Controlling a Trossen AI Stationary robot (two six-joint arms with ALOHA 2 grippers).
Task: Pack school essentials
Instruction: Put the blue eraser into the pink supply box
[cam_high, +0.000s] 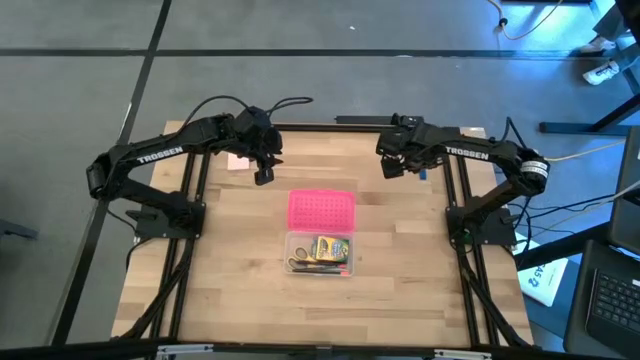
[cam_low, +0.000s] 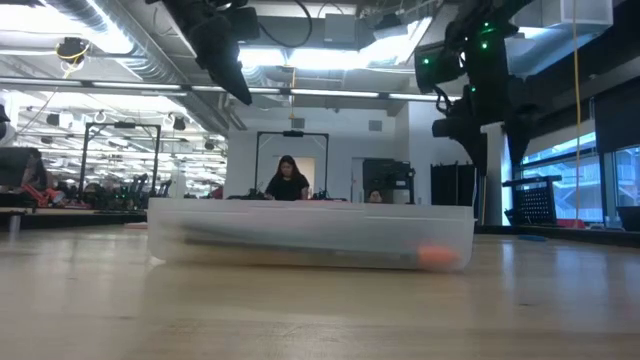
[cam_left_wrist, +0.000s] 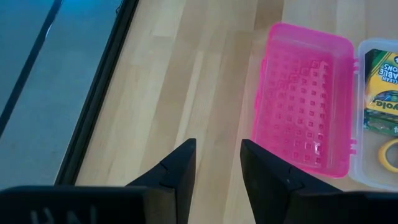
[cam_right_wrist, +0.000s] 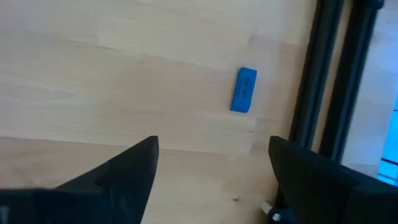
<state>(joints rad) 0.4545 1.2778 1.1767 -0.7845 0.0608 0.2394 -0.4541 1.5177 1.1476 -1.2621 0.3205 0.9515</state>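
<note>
A clear case (cam_high: 320, 255) lies open at the table's middle, its pink lid (cam_high: 321, 210) folded flat toward the far edge. In it lie a yellow-green crayon box (cam_high: 332, 247), yellow-handled scissors (cam_high: 298, 263) and thin pencils (cam_high: 325, 269). A small blue piece (cam_right_wrist: 244, 90) lies flat on the wood at the far right, beside the right frame rail. A pale pink pad (cam_high: 238, 160) lies at the far left. My right gripper (cam_right_wrist: 214, 168) hangs open above the table, just short of the blue piece. My left gripper (cam_left_wrist: 217, 168) hovers open beyond the lid's far left corner, holding nothing.
Black frame rails (cam_high: 462, 200) run along both sides of the table, one close to the blue piece. Bare wood (cam_high: 230, 270) lies left, right and on the near side of the case. In the low view the case (cam_low: 310, 235) spans the middle, and people sit in the room behind.
</note>
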